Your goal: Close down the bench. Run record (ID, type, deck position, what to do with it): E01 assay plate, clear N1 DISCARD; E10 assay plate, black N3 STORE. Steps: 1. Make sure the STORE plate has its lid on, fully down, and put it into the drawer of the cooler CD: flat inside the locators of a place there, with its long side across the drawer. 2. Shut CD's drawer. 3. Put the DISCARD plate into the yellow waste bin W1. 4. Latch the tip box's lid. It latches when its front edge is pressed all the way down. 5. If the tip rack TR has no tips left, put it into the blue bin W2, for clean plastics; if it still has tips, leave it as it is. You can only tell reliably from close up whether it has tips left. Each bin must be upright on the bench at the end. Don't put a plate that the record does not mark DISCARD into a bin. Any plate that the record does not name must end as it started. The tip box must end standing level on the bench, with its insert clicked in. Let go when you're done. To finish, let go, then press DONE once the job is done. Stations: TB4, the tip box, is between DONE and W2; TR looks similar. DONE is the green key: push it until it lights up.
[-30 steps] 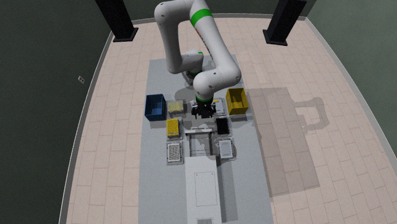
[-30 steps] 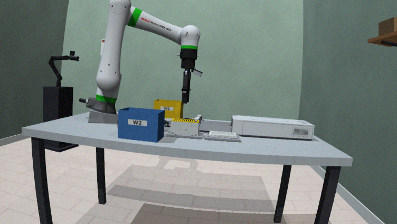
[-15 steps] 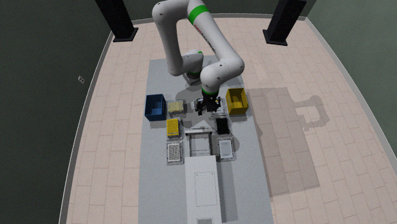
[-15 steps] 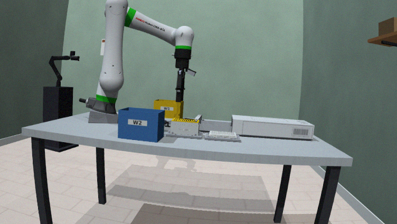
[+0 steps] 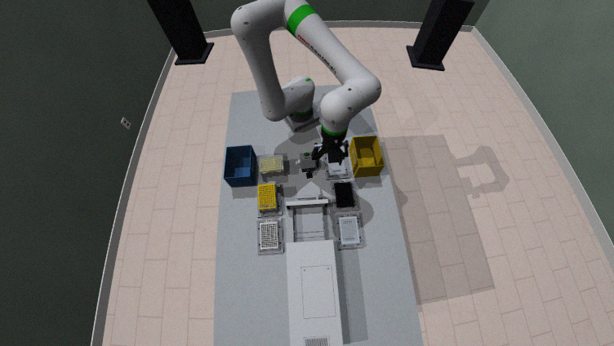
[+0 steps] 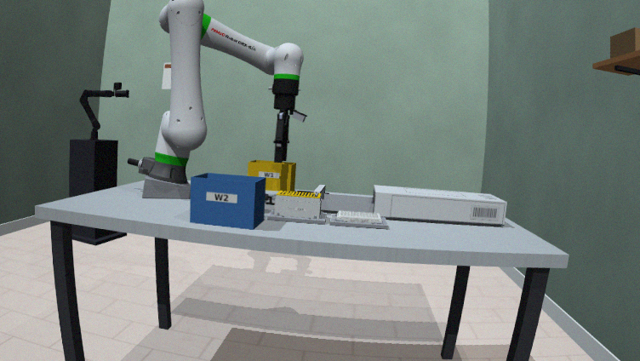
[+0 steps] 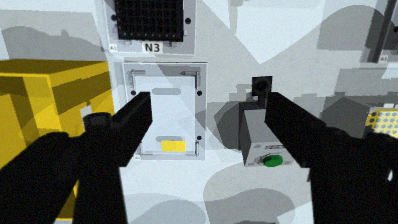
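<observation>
My gripper [image 7: 208, 107] [image 5: 330, 157] [image 6: 281, 150] is open and empty, hanging well above the bench and pointing down. Below its left finger, a flat pale lid with a yellow tag [image 7: 167, 117] [image 5: 337, 170] lies in a nest. The black assay plate [image 7: 150, 20] [image 5: 344, 194] sits uncovered in nest N3 just beyond it. The DONE box with its unlit green key [image 7: 272, 160] is under my right finger [image 5: 306, 161]. The yellow bin W1 [image 5: 366, 156] [image 7: 45, 110] stands upright beside the lid nest. The cooler's drawer [image 5: 309, 223] is pulled open and looks empty.
The blue bin W2 [image 5: 239, 165] [image 6: 225, 199] stands upright at the left. The tip box [image 5: 271, 164] is next to it, with the yellow tip rack [image 5: 267, 196] behind. A pale plate [image 5: 349, 228] and a gridded white plate [image 5: 269, 235] flank the drawer. The cooler [image 5: 311, 287] is behind.
</observation>
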Controlling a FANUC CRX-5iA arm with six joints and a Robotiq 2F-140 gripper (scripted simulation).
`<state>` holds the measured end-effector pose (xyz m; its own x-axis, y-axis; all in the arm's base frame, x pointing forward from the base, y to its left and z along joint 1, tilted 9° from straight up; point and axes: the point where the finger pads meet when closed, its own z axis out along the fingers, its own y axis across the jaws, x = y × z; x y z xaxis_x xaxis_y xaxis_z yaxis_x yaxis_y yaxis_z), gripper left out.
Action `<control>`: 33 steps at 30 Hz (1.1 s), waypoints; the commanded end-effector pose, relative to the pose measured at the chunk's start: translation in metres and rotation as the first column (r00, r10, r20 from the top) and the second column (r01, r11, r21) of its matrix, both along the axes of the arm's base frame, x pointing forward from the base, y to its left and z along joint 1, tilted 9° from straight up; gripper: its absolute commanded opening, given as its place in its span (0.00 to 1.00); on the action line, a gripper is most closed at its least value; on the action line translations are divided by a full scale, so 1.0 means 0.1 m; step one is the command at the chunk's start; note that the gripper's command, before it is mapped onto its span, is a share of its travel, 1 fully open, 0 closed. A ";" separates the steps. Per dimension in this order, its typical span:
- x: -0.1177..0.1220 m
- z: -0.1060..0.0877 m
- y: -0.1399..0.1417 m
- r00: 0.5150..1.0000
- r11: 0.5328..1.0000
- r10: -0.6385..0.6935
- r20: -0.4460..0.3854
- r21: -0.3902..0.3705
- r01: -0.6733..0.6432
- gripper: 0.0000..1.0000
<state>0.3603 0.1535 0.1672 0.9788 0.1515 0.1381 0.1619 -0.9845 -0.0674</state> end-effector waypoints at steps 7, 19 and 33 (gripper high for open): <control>-0.32 0.00 0.23 1.000 1.000 -0.001 0.002 0.000 0.001 0.70; -0.64 -0.01 0.46 1.000 1.000 -0.001 0.002 0.000 0.001 0.70; -0.67 -0.02 0.48 1.000 1.000 -0.001 0.002 0.000 0.001 0.70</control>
